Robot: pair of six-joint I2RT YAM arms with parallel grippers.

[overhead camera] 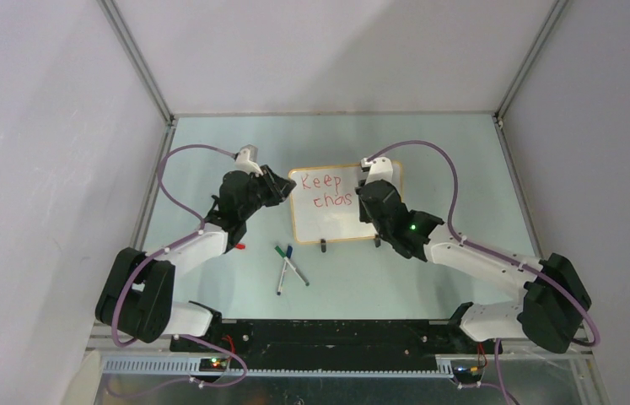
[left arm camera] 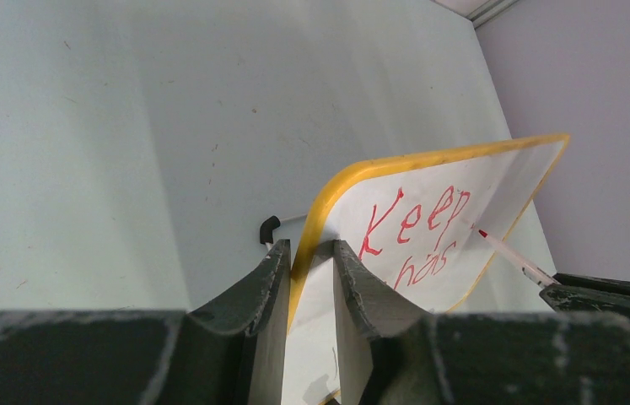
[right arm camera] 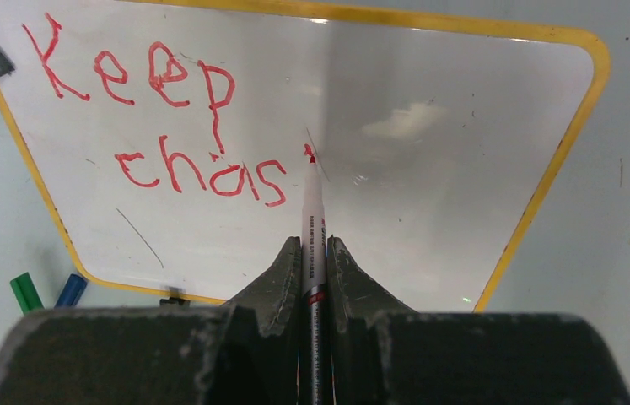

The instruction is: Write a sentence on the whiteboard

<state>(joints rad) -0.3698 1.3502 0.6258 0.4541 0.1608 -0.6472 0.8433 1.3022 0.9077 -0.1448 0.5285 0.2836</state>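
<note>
The left gripper (overhead camera: 282,187) (left arm camera: 309,249) is pinched shut on the left edge of the whiteboard (overhead camera: 338,222) (left arm camera: 497,181), one finger on each face with the yellow-orange frame running up between them. It meets the board at the board's 9 o'clock in the top view. A small red piece (overhead camera: 239,246), too small to identify, lies on the pale green table (overhead camera: 429,152) beside the left forearm. Two loose markers (overhead camera: 286,268), one capped green and one blue, lie crossed on the table at about 7 o'clock from the board and apart from it. The whiteboard (right arm camera: 429,194) stands near the middle of the table on two black clip feet (overhead camera: 323,245), leaning back from upright, with its written face turned toward the arms. The red writing (overhead camera: 328,190) (left arm camera: 421,232) (right arm camera: 214,126) sits in the upper left part of the board in two lines, "Keep" above "chas". The rest of the white surface to the right is bare and glossy. The right gripper (overhead camera: 368,190) (right arm camera: 314,245) is at the board's 3 o'clock and is closed on a red marker (right arm camera: 313,211) (left arm camera: 509,251), whose white barrel is clamped between the two fingers and points to 12 o'clock in the wrist view. Its red tip is at the board just to the right of the final "s"; whether it touches the surface cannot be told.
</note>
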